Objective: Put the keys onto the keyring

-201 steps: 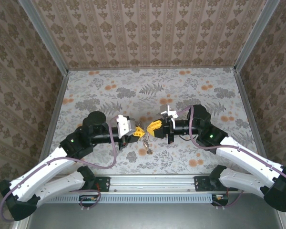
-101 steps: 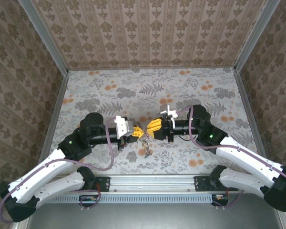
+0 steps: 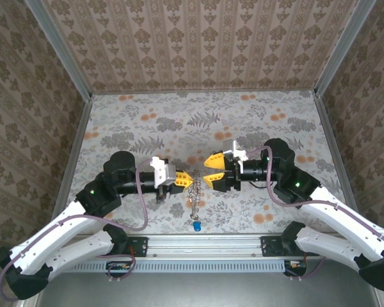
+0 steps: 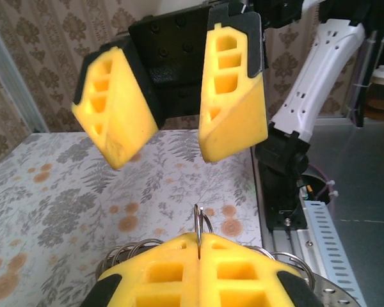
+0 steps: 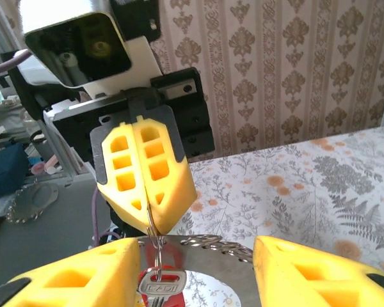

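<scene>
Mid-table, the two grippers face each other tip to tip with a small gap between them. The left gripper (image 3: 187, 180) has its yellow fingers pressed flat together, no gap between the pads. The left wrist view shows a thin metal keyring (image 4: 198, 225) pinched edge-on in the seam and standing up out of it. Seen from the right wrist, the same keyring (image 5: 152, 224) hangs below the closed left gripper (image 5: 147, 214). A silver key with a red one behind it dangles from it, low between the right arm's own fingers. Wire loops of a chain (image 5: 205, 240) curve off beside that key. From above, the chain (image 3: 193, 192) drops from the left fingertips toward the table (image 3: 147, 121). A blue key (image 3: 196, 226) hangs lower still, near the table's front edge. It is joined to the chain, not loose on the surface. The right gripper (image 3: 209, 171) has its fingers parted about halfway and nothing between them. The left wrist view shows its two yellow fingers (image 4: 233, 83) splayed apart, well above the keyring and not touching it. The orange-yellow key cannot be made out against the yellow pads. Both arms are raised off the flower-patterned tabletop.
</scene>
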Robot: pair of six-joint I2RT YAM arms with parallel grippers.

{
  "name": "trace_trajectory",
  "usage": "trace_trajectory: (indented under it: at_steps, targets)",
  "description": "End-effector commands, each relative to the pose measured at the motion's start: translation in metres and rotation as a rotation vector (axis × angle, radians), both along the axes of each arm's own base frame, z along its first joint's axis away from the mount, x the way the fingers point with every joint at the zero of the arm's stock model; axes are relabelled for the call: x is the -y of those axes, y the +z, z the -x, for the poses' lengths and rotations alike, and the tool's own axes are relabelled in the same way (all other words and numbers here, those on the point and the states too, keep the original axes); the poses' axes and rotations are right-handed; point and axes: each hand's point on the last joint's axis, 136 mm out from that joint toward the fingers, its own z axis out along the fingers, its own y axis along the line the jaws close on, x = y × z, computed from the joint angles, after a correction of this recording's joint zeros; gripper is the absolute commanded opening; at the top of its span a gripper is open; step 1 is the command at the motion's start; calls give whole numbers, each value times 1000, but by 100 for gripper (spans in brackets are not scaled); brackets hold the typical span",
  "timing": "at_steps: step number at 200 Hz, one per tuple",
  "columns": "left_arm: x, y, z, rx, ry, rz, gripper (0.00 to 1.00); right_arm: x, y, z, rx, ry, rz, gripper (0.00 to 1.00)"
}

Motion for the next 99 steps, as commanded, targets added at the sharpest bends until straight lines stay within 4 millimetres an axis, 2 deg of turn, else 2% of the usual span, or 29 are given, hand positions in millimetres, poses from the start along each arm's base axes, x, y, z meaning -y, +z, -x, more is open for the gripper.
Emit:
trace_trajectory:
  at_steps: [1,48,99]
  targets:
    - [-2,29,14,19,-75,89,0,-1,6,13,61,74,14,52]
    - [-3,37,13,13,-69,122,0,-15,-2,22,105,142,47,50]
    - [0,35,10,5,-60,115,0,-21,1,25,132,161,24,32]
